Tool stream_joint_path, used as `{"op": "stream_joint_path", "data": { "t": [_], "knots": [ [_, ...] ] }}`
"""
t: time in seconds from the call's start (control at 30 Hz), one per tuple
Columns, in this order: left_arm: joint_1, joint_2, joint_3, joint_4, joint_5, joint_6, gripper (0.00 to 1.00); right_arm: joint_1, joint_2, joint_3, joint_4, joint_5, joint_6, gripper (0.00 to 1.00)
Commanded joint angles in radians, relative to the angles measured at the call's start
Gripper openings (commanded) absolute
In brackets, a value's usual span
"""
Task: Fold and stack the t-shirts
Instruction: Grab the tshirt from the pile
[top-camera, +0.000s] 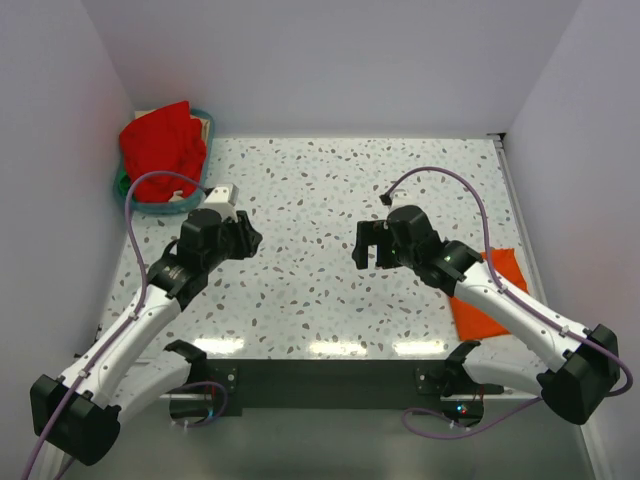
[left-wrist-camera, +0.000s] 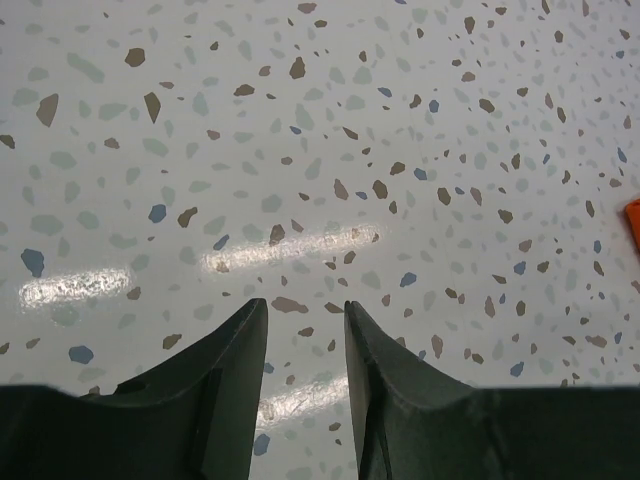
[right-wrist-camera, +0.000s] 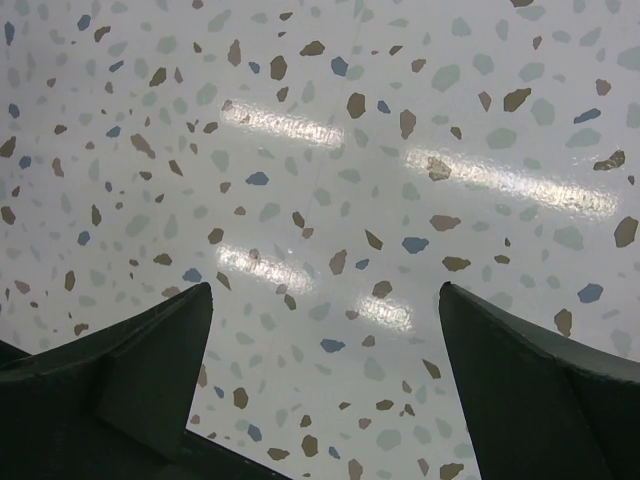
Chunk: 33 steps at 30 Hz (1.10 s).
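Left fingers (left-wrist-camera: 235, 360) parted by a narrow gap with nothing between them, right fingers (right-wrist-camera: 150, 350) spread wide and equally empty. I have both arms poised over bare speckled bench (top-camera: 330, 180), facing each other across the middle of the overhead frame. Neither wrist camera shows cloth under its tips, only a sliver of orange at the right edge of the left wrist view.

The work lies further out. The red t-shirt (top-camera: 160, 140) sits heaped in a teal basket (top-camera: 207, 125) at the upper left of the overhead frame, just beyond the left arm. The orange t-shirt (top-camera: 490, 300) lies flat at the lower right, partly under the right forearm and close to the bench's side edge. A trace of green shows low in the basket; I cannot tell what it is.

My reading is that the red shirt is the next pick, and that is where trouble waits. The heap rises above the basket's rim, so a shallow reach could snag the rim and drag the whole basket. A deep pinch could bring up whatever is bundled beneath. With the left fingers only partly apart, they may push the cloth down rather than take a fold. On the other side, a careless sweep of the right forearm could pull the orange shirt out of shape or over the edge.
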Motion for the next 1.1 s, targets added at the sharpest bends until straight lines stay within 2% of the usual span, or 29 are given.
{"op": "stream_joint_path", "data": {
  "t": [0.0, 0.2, 0.27, 0.37, 0.5, 0.67, 0.77, 0.87, 1.07],
  "knots": [
    [-0.004, -0.004, -0.006, 0.055, -0.017, 0.003, 0.42, -0.003, -0.026, 0.001, 0.027, -0.009, -0.023, 0.99],
    [-0.003, 0.032, -0.005, 0.067, -0.031, -0.014, 0.43, -0.003, -0.031, -0.005, 0.018, -0.012, -0.037, 0.99],
    [-0.001, 0.058, 0.012, 0.060, -0.081, -0.029, 0.44, -0.003, -0.031, -0.007, 0.018, -0.014, -0.037, 0.99],
    [0.037, 0.148, 0.116, 0.046, -0.168, -0.057, 0.51, -0.003, -0.032, -0.010, 0.021, -0.021, -0.038, 0.99],
    [0.233, 0.332, 0.256, 0.064, -0.149, -0.100, 0.57, -0.003, -0.029, -0.016, 0.027, -0.038, -0.038, 0.99],
    [0.339, 0.553, 0.481, 0.084, -0.253, -0.100, 0.69, -0.003, -0.025, -0.015, 0.023, -0.049, -0.038, 0.99],
    [0.410, 0.647, 0.596, 0.072, -0.296, -0.100, 0.73, -0.003, -0.020, -0.008, 0.020, -0.061, -0.040, 0.99],
    [0.506, 0.775, 0.668, 0.069, -0.311, -0.104, 0.73, -0.003, -0.015, -0.001, 0.014, -0.072, -0.041, 0.99],
    [0.591, 0.947, 0.780, 0.067, -0.308, -0.091, 0.73, -0.003, -0.002, 0.007, 0.008, -0.092, -0.041, 0.99]
  ]
}}
